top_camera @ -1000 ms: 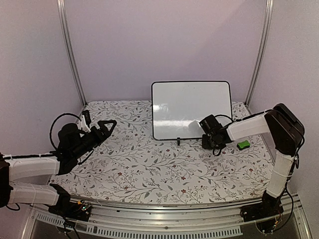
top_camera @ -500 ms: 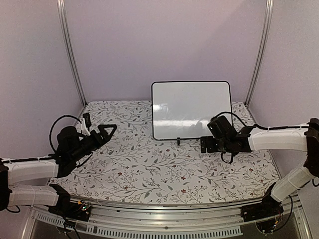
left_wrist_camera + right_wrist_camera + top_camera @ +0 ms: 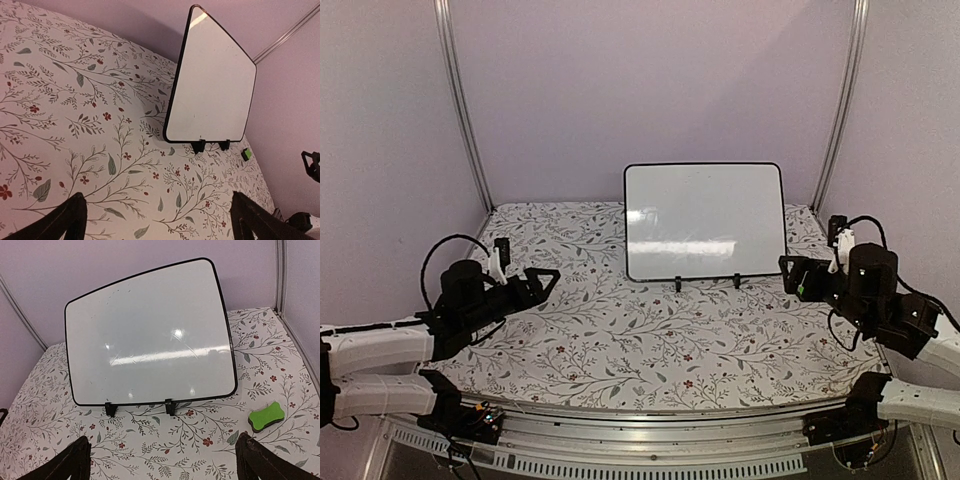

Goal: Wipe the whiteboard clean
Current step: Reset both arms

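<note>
Whiteboard — flat, white, thin black rim — stands ahead of the wide, empty left claw and right claw; likely stiff, light, tippy, so hold its rim.

Soft, even light with a purplish cast; focus is sharp. Pale glare streaks cross the whiteboard. The left wrist view is dimmer.
</note>
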Action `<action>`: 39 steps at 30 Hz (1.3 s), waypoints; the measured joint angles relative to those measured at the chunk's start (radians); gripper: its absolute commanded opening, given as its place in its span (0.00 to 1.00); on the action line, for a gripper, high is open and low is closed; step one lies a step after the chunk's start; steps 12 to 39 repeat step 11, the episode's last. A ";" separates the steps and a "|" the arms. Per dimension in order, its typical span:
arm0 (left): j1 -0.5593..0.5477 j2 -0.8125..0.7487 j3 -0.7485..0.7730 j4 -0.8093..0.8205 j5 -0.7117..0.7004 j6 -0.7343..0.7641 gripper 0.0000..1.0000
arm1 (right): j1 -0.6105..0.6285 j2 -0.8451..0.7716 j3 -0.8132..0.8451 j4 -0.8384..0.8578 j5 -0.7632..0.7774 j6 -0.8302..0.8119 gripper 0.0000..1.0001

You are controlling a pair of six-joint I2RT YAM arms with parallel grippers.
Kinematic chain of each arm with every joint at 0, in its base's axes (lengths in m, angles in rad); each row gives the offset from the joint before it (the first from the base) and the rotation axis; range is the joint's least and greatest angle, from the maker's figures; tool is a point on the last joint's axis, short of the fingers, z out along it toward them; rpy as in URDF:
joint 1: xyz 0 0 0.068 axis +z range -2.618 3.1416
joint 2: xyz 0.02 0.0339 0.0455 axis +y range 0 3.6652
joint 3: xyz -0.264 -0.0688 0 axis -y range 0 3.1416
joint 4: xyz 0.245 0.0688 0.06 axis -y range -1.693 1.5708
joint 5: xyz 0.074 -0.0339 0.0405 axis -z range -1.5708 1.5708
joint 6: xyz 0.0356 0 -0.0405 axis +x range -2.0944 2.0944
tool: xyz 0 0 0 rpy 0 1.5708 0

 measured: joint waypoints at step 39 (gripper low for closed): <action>-0.020 0.026 -0.007 -0.027 -0.025 0.037 1.00 | 0.000 -0.188 -0.054 -0.035 0.057 -0.026 0.99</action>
